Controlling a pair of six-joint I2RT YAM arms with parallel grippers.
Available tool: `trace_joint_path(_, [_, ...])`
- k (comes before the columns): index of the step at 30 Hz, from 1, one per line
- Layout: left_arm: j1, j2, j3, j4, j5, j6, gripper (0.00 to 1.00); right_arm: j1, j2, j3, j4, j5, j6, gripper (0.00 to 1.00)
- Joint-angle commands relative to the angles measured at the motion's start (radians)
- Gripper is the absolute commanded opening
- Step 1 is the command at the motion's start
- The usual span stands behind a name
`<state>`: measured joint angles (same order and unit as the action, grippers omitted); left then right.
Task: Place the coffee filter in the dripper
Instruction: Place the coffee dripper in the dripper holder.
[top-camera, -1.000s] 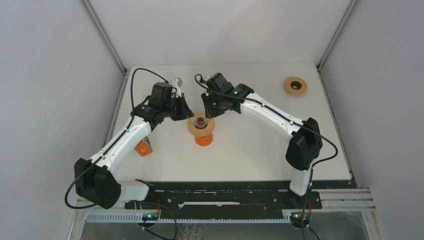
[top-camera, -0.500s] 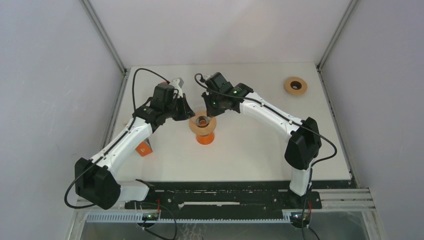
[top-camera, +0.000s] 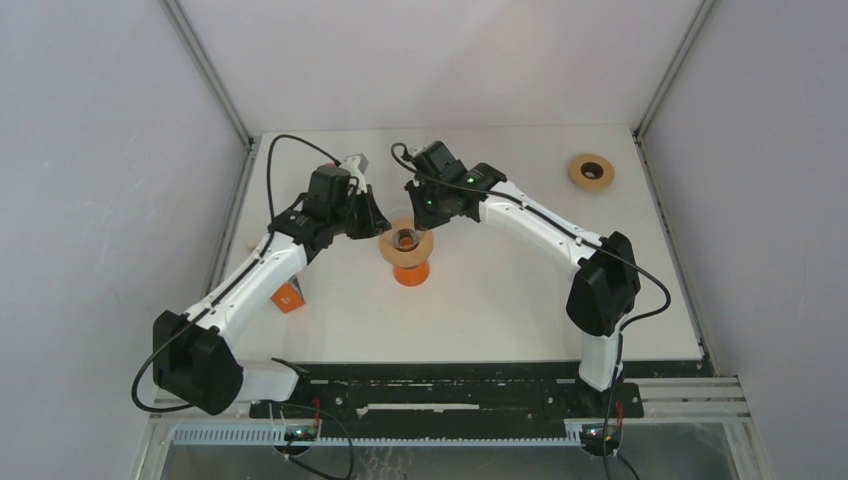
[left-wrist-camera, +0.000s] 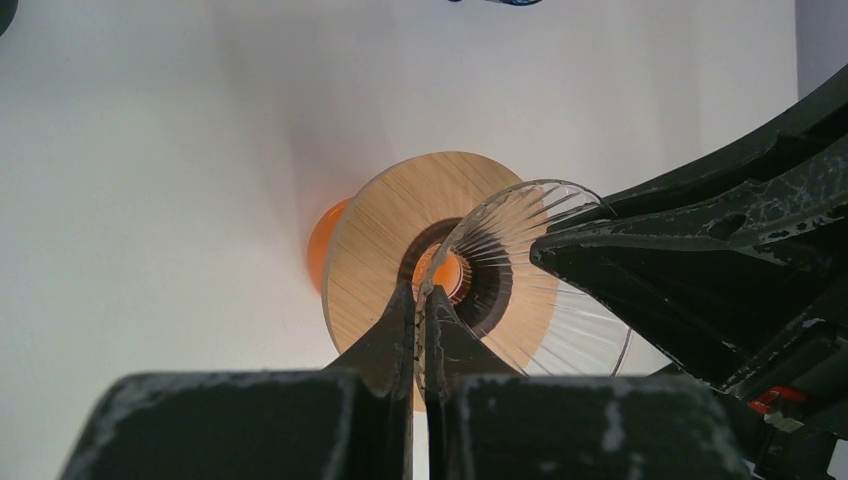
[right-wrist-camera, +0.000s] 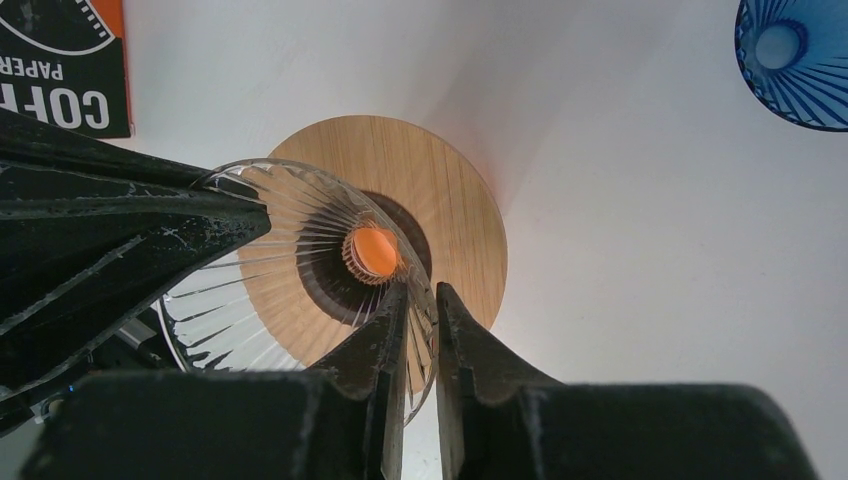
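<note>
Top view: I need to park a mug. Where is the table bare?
Bare: the front strip of the white table between orange box and right arm, and the stretch between right arm and wooden ring. Crowded: centre, where left gripper and right gripper pinch the clear ribbed glass dripper.

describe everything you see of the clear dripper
The clear dripper is a see-through cone, glass or plastic, with fine ribs fanning from a small bottom hole to a round rim. It looks empty. It stands mouth up over the wooden ring, narrow end at the ring's dark centre hole, above the orange base. The left gripper pinches one side of its rim, the right gripper the opposite side. Whether it is seated is unclear.
</note>
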<state>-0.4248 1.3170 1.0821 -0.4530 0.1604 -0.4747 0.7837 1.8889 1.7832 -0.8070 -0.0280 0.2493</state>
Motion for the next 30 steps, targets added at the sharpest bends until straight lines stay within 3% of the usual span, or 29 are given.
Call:
trace_joint_path(1, [-0.028,0.086,-0.016,-0.092,-0.015,0.031,0.0,0.003,0.093,-0.031,-0.059,-0.036,-0.022,0.04])
trace_joint_path(16, [-0.037,0.169,0.012,-0.11,-0.008,0.043,0.0,-0.012,0.151,-0.024,-0.083,-0.053,-0.025,0.05])
trace_joint_path(30, [-0.032,0.096,0.108,-0.166,-0.11,0.054,0.09,-0.018,0.068,0.073,-0.121,-0.05,-0.041,0.25])
